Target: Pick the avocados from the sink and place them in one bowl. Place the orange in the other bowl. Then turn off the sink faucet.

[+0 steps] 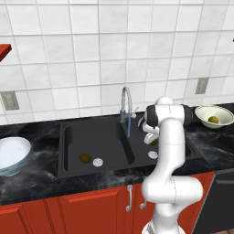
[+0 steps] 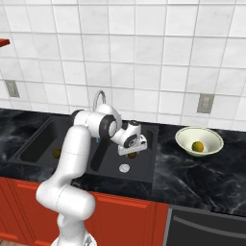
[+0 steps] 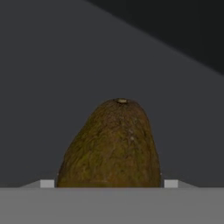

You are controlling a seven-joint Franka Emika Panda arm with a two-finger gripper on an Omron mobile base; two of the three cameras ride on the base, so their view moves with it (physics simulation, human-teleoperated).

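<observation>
My gripper (image 1: 152,139) is down in the right basin of the black sink (image 1: 73,137), shut on a dark brown-olive avocado (image 3: 111,148) that spans the gap between its two fingertips (image 3: 47,183). This avocado (image 2: 132,154) hangs just below the hand, near the white drain (image 2: 124,167). The second avocado (image 1: 83,158) lies in the left basin beside its drain. At the right, the yellowish orange (image 1: 213,120) rests inside the cream bowl (image 1: 203,112) with the greenish rim. The pale blue-white bowl (image 1: 11,153) stands on the counter at the far left. Water runs from the grey gooseneck faucet (image 1: 125,103).
Black marble counter (image 2: 202,173) surrounds the sink, with red cabinet doors (image 1: 68,210) below. A tiled wall with outlets (image 1: 201,85) stands behind. A red shelf edge (image 1: 3,50) juts in at the upper left.
</observation>
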